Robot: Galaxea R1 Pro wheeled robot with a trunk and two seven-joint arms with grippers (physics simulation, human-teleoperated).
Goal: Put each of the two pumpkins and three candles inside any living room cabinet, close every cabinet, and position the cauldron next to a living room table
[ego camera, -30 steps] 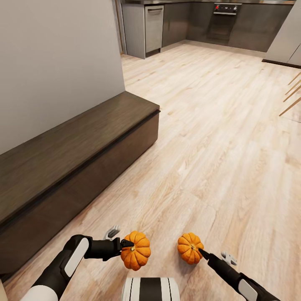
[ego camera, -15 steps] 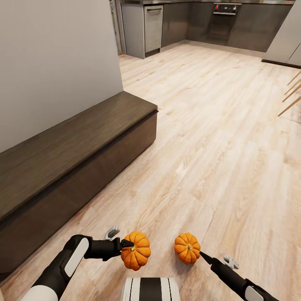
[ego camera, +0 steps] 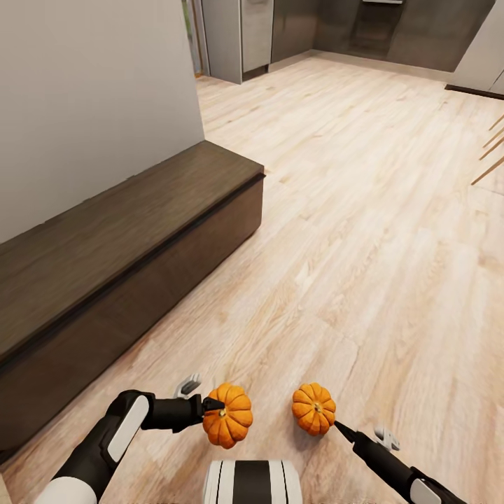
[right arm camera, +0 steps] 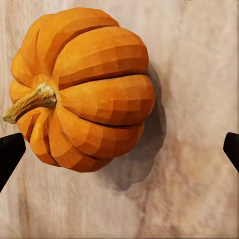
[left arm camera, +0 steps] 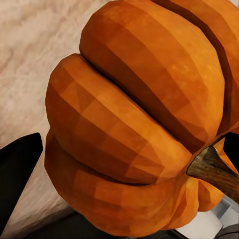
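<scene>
Pumpkins (ego camera: 227,416) (ego camera: 313,408) are best carried level toward the closed cabinet (ego camera: 126,280) at frame left, one clamped in the left gripper (ego camera: 210,406), while the right gripper (ego camera: 337,424) shows parted jaws

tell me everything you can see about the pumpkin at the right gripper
The right pumpkin is small, round and orange, with deep ribs and a short, bent tan-brown stem. It sits at the tip of the right gripper. In the right wrist view its dark fingertips stand wide apart, touching nothing, and the pumpkin casts a shadow on the light wood floor.
</scene>
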